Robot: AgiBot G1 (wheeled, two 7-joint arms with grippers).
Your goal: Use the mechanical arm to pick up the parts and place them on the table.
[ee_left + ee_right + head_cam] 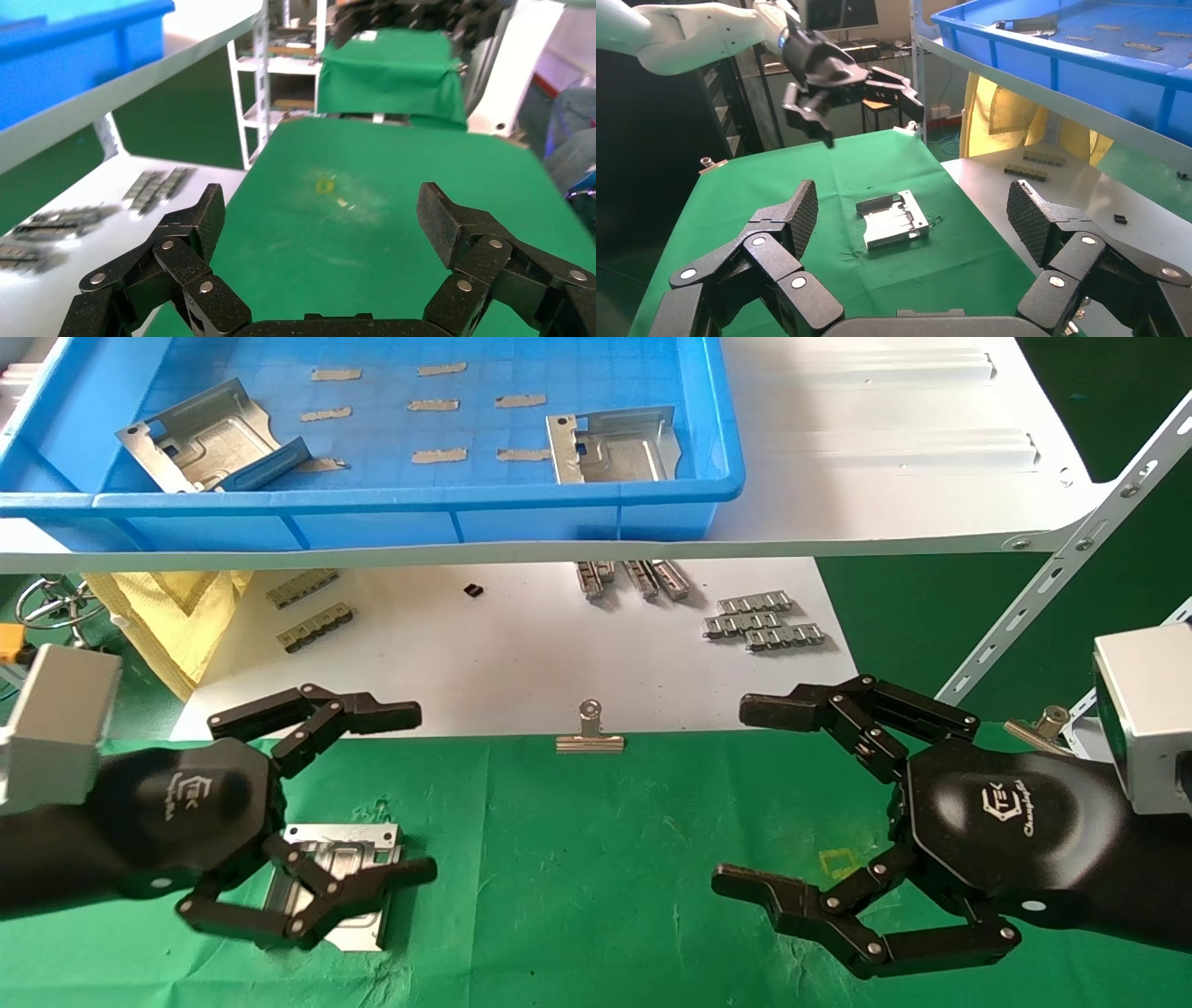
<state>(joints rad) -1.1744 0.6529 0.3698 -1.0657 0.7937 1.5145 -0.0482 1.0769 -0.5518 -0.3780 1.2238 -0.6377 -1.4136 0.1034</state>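
Note:
One silver part [346,859] lies flat on the green table [596,859]; it also shows in the right wrist view [891,221]. My left gripper [426,794] is open and empty, raised above the cloth, with its lower finger overlapping the part in the head view. In the right wrist view the left gripper [873,119] hovers well above the table beyond the part. My right gripper [731,795] is open and empty over the table's right side. Two more parts lie in the blue bin, one at the left [200,435] and one at the right [615,444].
The blue bin [372,514] sits on a white metal shelf [885,477] with a slanted brace [1052,589] at the right. Below it a white sheet [521,654] holds grey ridged strips [764,621]. A silver binder clip [589,733] clamps its edge. Yellow cloth [177,617] lies at the left.

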